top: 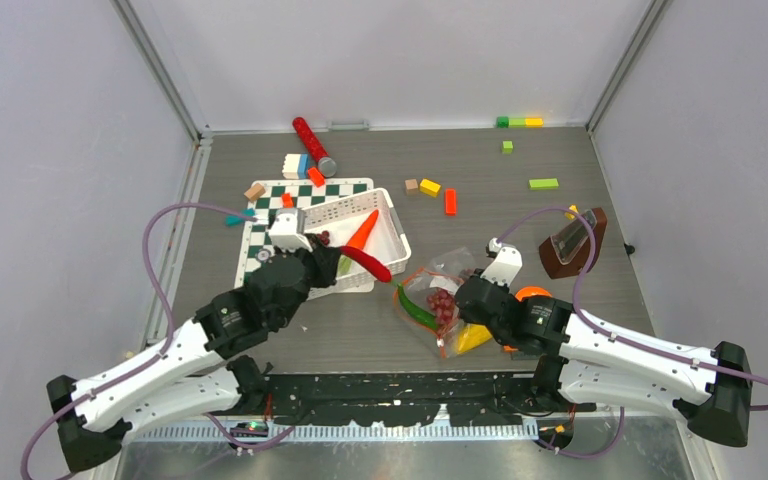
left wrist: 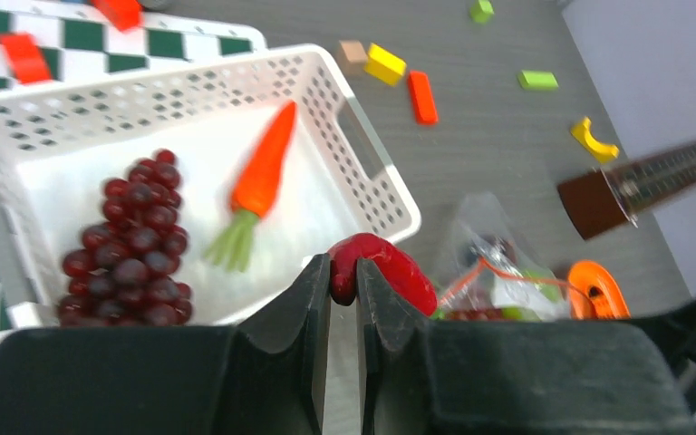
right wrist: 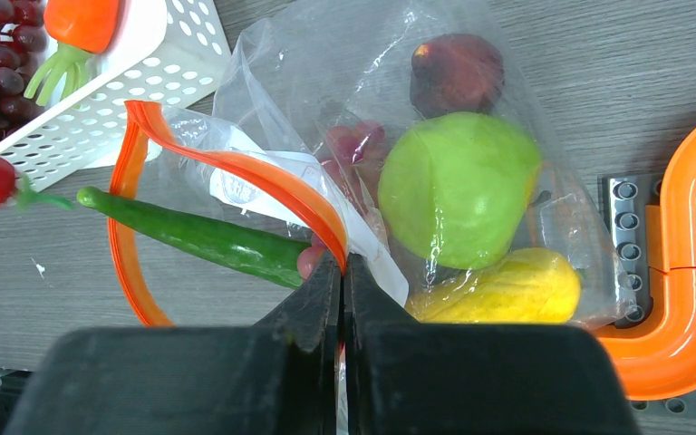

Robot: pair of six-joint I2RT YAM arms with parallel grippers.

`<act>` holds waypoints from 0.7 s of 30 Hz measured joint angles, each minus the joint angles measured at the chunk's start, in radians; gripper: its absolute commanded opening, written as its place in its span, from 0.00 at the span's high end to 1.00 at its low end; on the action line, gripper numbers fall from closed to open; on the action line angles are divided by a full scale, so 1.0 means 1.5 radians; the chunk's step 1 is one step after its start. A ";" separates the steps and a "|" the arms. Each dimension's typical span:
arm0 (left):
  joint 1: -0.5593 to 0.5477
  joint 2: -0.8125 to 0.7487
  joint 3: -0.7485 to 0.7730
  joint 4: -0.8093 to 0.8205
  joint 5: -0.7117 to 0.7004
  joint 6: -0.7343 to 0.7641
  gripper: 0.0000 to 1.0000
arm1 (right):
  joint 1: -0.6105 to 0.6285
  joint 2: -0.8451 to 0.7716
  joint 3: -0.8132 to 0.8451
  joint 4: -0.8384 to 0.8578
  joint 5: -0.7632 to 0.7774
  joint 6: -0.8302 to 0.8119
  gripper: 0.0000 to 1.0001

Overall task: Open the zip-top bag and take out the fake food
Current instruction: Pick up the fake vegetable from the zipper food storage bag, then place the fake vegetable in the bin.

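The clear zip-top bag [top: 442,298] [right wrist: 471,145] lies open at centre right, its orange zip strip [right wrist: 236,168] spread wide. Inside are a green apple [right wrist: 458,186], a yellow piece [right wrist: 507,285] and a dark fruit [right wrist: 458,71]. A long green vegetable [right wrist: 204,240] [top: 415,306] sticks out of the mouth. My right gripper [right wrist: 343,267] [top: 465,300] is shut on the zip strip's edge. My left gripper [left wrist: 344,272] [top: 335,262] is shut on the red chili [left wrist: 385,267] [top: 365,263], over the white basket's [left wrist: 376,195] near rim. The carrot [left wrist: 263,172] and purple grapes [left wrist: 131,240] lie in the basket.
A checkered board [top: 305,192] lies under the basket. Coloured blocks [top: 429,187] and a red cylinder [top: 312,144] are scattered at the back. An orange curved track piece [right wrist: 689,263] sits right of the bag. A brown stand [top: 572,245] is at far right.
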 measured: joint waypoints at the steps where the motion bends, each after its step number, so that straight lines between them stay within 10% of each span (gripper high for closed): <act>1: 0.017 -0.004 0.007 -0.006 0.000 0.009 0.96 | 0.000 0.000 0.000 0.000 0.000 0.000 1.00; 21: 0.274 0.104 0.023 0.017 -0.004 -0.052 0.99 | 0.000 -0.002 0.000 0.000 -0.002 0.001 1.00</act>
